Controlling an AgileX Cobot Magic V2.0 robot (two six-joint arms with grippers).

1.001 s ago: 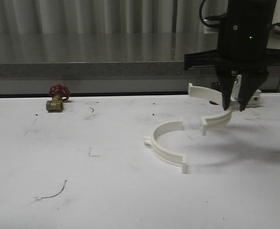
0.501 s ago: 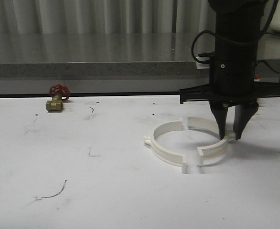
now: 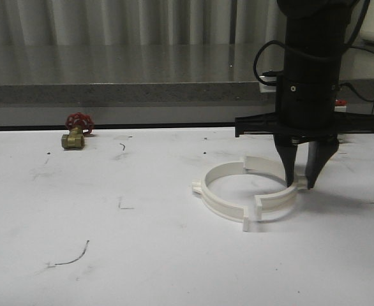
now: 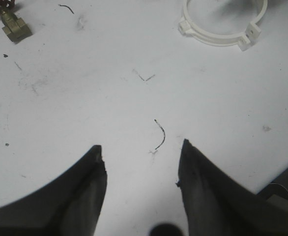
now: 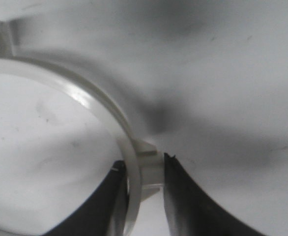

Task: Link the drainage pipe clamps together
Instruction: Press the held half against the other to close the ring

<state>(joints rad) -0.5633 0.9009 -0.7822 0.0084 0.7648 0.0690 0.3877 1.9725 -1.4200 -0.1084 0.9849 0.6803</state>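
Two white half-ring drainage pipe clamps lie on the white table. The left clamp (image 3: 214, 199) rests flat; in the left wrist view its arc (image 4: 217, 40) shows far ahead. My right gripper (image 3: 300, 185) points straight down and is shut on the band of the right clamp (image 3: 275, 199), at its outer side. The right clamp's ends sit close against the left clamp's ends, so the two form a near-closed ring. In the right wrist view the fingers (image 5: 143, 164) pinch the band (image 5: 87, 101) at a small tab. My left gripper (image 4: 141, 147) hangs open over bare table.
A brass valve with a red handwheel (image 3: 77, 131) sits at the back left, also in the left wrist view as the valve (image 4: 11, 24). A grey ledge (image 3: 123, 94) runs along the table's far edge. Pen marks (image 4: 159, 135) dot the tabletop.
My right gripper has carried its clamp leftwards and down from the back right to the table, bringing it up against the resting clamp. The left clamp has not moved.
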